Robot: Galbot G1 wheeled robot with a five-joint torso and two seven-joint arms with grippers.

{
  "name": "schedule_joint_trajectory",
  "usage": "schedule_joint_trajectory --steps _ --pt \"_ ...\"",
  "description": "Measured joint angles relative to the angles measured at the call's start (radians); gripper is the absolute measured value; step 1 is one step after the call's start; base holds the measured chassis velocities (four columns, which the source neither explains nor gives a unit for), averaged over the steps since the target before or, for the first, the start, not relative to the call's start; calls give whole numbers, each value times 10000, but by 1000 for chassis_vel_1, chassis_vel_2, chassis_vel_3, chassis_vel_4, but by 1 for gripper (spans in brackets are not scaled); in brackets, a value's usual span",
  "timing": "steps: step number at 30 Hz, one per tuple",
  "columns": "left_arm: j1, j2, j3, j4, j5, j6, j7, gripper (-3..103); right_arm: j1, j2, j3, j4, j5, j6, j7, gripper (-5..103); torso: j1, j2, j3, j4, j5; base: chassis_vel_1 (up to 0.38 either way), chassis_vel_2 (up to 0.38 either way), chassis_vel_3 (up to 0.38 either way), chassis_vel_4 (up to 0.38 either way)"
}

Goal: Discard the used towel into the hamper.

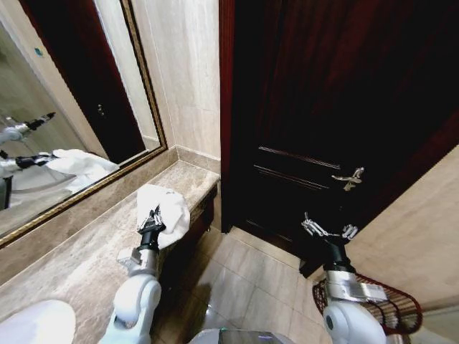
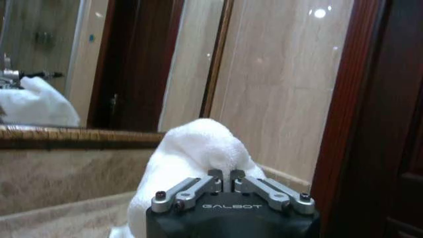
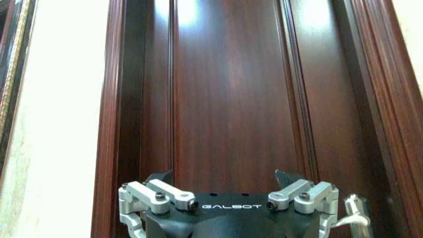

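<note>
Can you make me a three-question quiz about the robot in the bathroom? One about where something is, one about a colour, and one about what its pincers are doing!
1. Where is the hamper?
A. On the counter by the mirror
B. On the floor at the robot's right
C. Hanging on the door

2. What colour is the towel?
A. White
B. Blue
C. Green

3. What is the left pincer doing?
A. Open and empty
B. Turning the door handle
C. Shut on the towel

Answers:
1. B: the head view shows the hamper low on the floor beside the right arm.
2. A: the cloth looks white in the head view and the left wrist view.
3. C: the left pincer is closed with towel bunched between its fingers, above the counter; the right pincer is open in front of the dark door.
</note>
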Motion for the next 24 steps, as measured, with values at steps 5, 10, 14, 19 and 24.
schedule_joint_trajectory --steps 5,10,14,19,24 --pt "431 -203 32 -466 356 -80 67 5 -121 53 38 44 84 85 -20 100 0 -1 0 0 0 0 0 0 0" --pt "734 -332 17 -784 532 -201 142 5 -249 110 75 49 155 197 -69 100 0 0 0 0 0 0 0 0 0" --pt "864 -398 93 -812 697 -428 315 5 -239 91 95 69 87 230 -69 100 1 -1 1 0 0 0 0 0 0" --pt "808 -540 179 -753 901 -541 436 5 -248 53 125 136 5 245 -70 100 1 -1 1 1 0 0 0 0 0" --pt "733 -483 140 -720 892 -546 449 5 -320 60 219 140 14 286 -83 100 1 -1 1 0 -1 0 0 0 0"
